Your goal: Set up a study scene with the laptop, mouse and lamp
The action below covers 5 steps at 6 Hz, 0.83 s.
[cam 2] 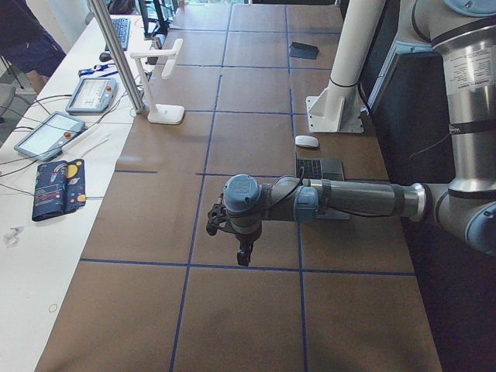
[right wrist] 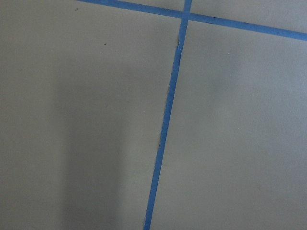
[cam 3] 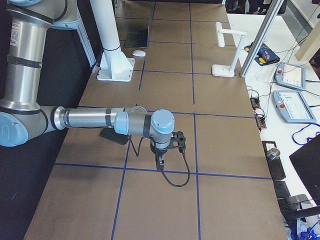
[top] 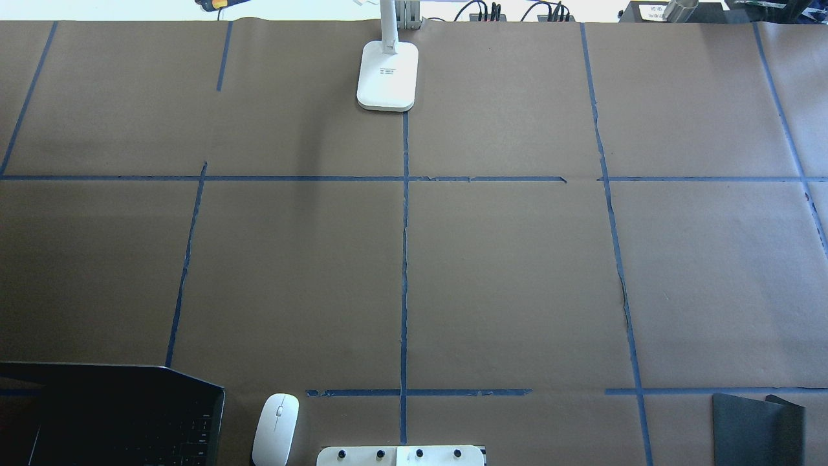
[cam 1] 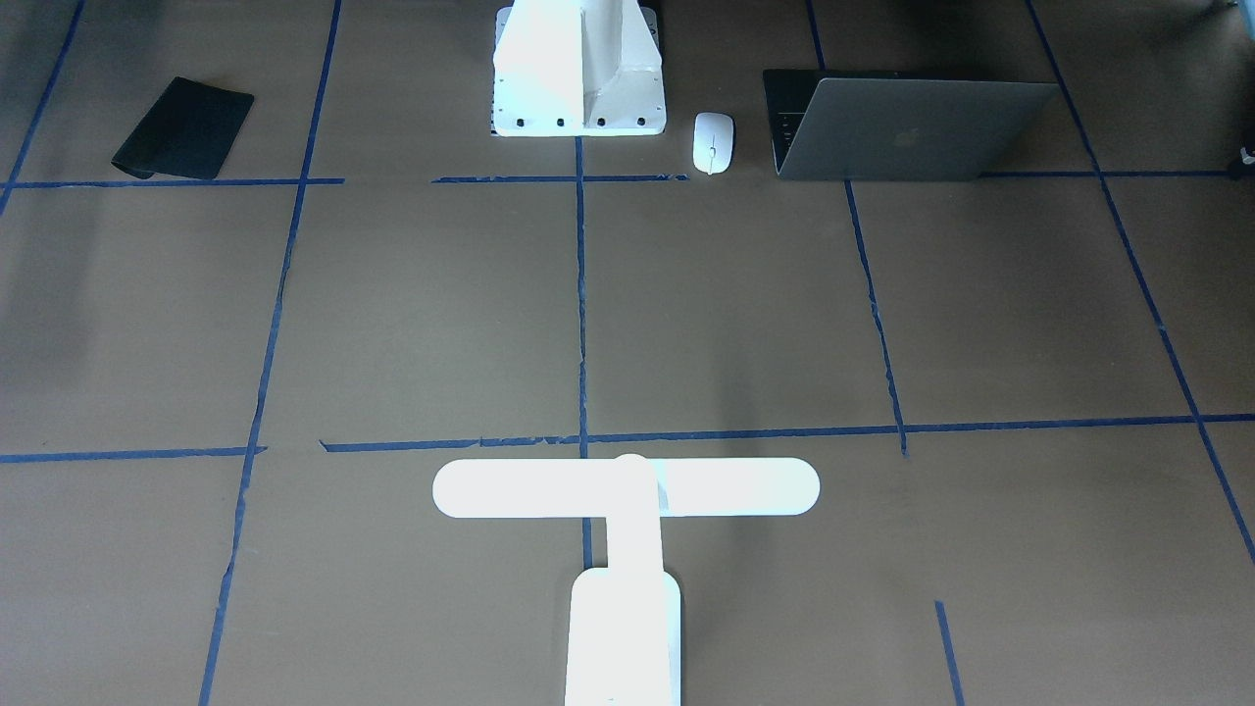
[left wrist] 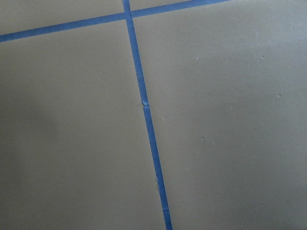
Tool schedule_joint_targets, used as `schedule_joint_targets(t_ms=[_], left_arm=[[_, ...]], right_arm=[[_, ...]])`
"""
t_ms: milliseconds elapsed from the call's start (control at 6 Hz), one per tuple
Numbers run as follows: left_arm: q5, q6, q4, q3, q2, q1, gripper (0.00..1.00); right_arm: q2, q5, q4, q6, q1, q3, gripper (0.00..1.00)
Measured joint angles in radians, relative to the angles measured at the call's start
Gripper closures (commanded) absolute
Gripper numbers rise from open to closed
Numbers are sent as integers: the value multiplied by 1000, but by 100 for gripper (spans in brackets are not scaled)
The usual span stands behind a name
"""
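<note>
The laptop (cam 1: pixel 912 127) stands part open at the robot's near left edge, also in the overhead view (top: pixel 116 421). The white mouse (cam 1: pixel 713 142) lies beside it, between laptop and pedestal (top: pixel 276 428). The white T-shaped lamp (cam 1: pixel 627 490) stands at the far edge on the centre line, its base in the overhead view (top: pixel 387 74). My left gripper (cam 2: pixel 242 252) hangs over bare table at the left end, away from all three. My right gripper (cam 3: pixel 161 162) hangs over bare table at the right end. Both show only in side views, so I cannot tell if they are open. The wrist views show only paper and tape.
A flat black pad (cam 1: pixel 183 127) lies near the robot's right side. The white bolted pedestal (cam 1: pixel 578 69) stands at the near centre. Blue tape lines grid the brown table cover. Tablets (cam 2: pixel 46 136) and cables lie on a side bench beyond the far edge.
</note>
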Motion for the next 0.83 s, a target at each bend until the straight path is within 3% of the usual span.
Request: schedule_joint_targets(t_ms=[833], left_arm=[[30,-6,-11,-6,-55,5,0]], right_arm=[[-2,-1,0,-2,0,3,0]])
